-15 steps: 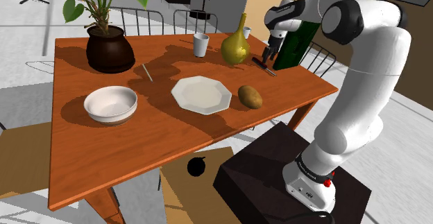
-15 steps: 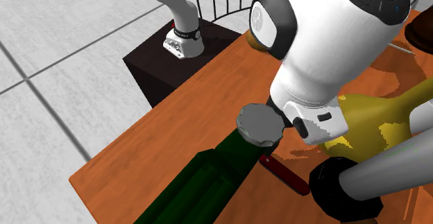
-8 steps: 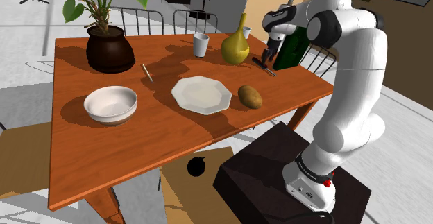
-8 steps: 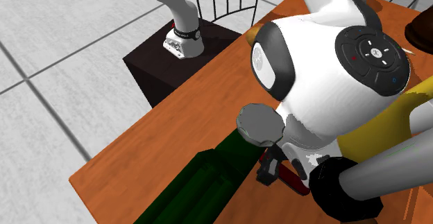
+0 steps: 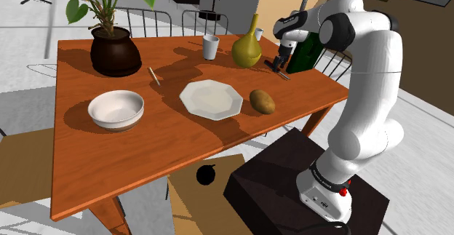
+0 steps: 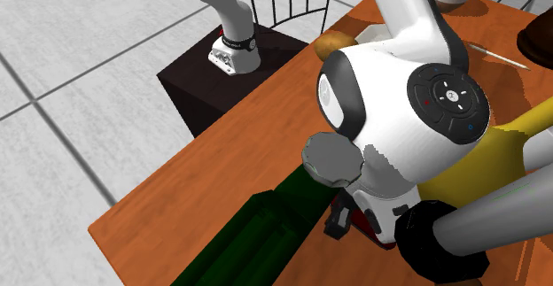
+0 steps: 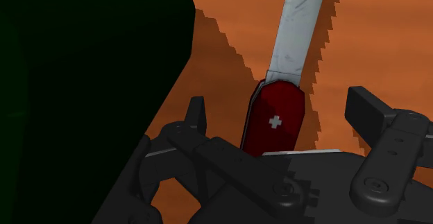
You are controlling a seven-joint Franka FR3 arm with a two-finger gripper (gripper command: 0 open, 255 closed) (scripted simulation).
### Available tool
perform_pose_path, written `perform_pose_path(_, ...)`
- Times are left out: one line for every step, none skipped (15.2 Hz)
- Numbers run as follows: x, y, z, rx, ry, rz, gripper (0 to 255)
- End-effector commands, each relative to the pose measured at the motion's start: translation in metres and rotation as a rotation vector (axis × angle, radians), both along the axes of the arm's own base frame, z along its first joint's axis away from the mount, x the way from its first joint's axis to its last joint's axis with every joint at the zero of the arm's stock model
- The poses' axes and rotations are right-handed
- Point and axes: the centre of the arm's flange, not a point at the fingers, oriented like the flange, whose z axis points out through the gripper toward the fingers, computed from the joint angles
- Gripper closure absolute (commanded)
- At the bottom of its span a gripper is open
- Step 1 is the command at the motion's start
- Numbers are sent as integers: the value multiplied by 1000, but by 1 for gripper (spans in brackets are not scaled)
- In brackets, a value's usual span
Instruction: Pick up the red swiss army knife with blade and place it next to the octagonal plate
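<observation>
Orange-brown wooden table on a grey tiled floor. Its black gripper is set low, with the fingers spread apart and straddling, without contact, the red knife. The knife lies flat, blade unfolded, near the table's far edge, towards the corner on the shoulder view's right. Just beside it stands a dark green bottle; the octagonal plate sits mid-table, well apart.

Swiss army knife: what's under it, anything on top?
The red knife lies on the orange table, nothing on top. Its handle's near end is covered by the gripper, whose open fingers flank it.
</observation>
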Motion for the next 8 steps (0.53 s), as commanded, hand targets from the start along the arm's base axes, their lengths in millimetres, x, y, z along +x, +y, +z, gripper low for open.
perform_pose_path(0,0,0,0,0,0,0)
perform_pose_path(0,0,0,0,0,0,0)
perform_pose_path(0,0,0,0,0,0,0)
perform_pose_path(0,0,0,0,0,0,0)
perform_pose_path(0,0,0,0,0,0,255)
perform_pose_path(0,0,0,0,0,0,255)
perform_pose_path(0,0,0,0,0,0,255)
perform_pose_path(0,0,0,0,0,0,255)
